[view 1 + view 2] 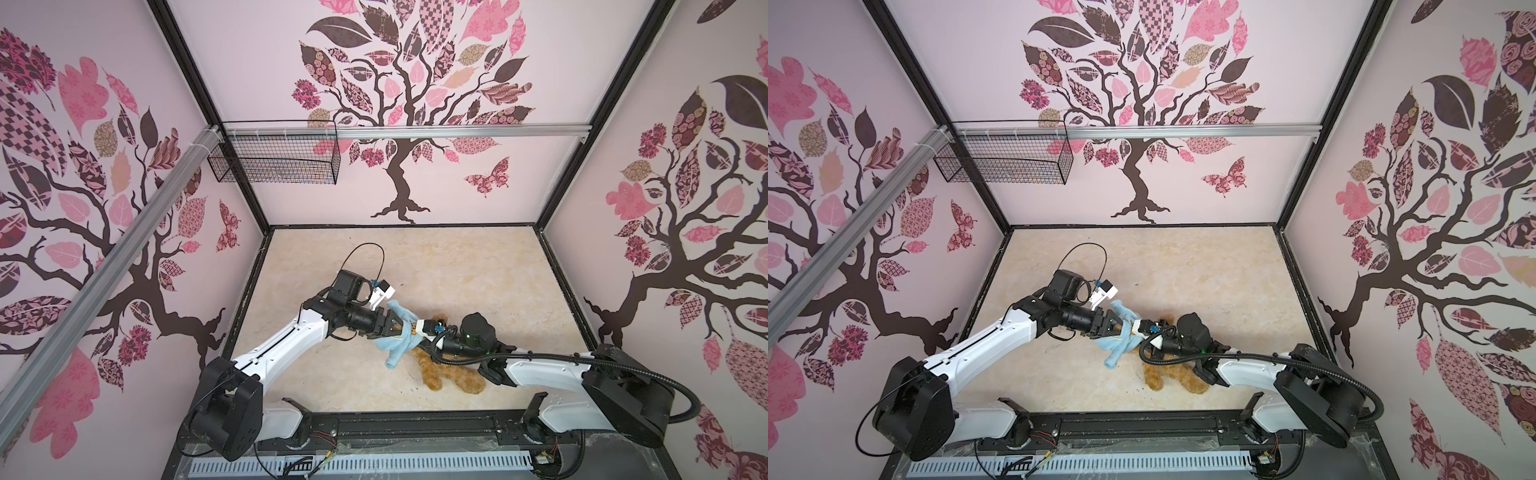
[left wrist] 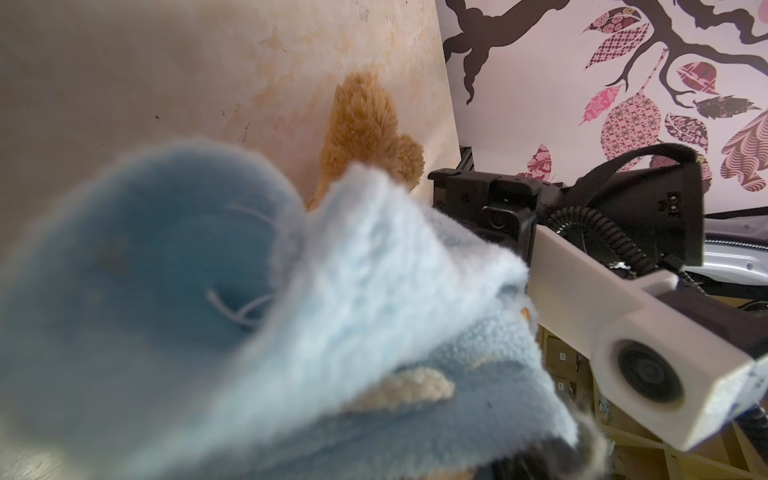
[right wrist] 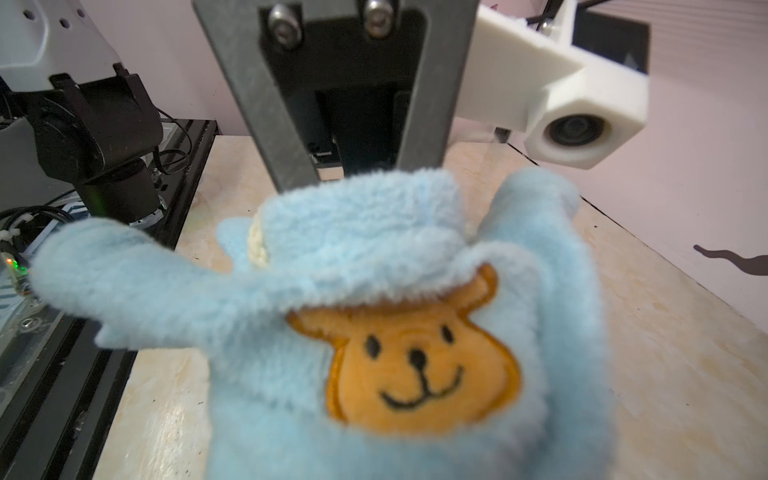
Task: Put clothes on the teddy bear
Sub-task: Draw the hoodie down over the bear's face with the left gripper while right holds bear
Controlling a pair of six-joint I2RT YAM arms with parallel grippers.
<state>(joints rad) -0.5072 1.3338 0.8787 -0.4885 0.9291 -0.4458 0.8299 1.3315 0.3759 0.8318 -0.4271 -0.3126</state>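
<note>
Left gripper (image 1: 401, 327): fingers (image 3: 257, 108) spread apart, tips buried in the opening of the light-blue shirt (image 3: 374, 249). The shirt hangs between both grippers, its orange bear emblem (image 3: 419, 365) facing the right wrist camera. Right gripper (image 2: 478, 208): fingers hidden behind fleece, cannot tell if apart or together. Teddy bear (image 1: 440, 376) lies on the tabletop (image 1: 457, 266) under the right arm, partly beneath the shirt, not inside it.
</note>
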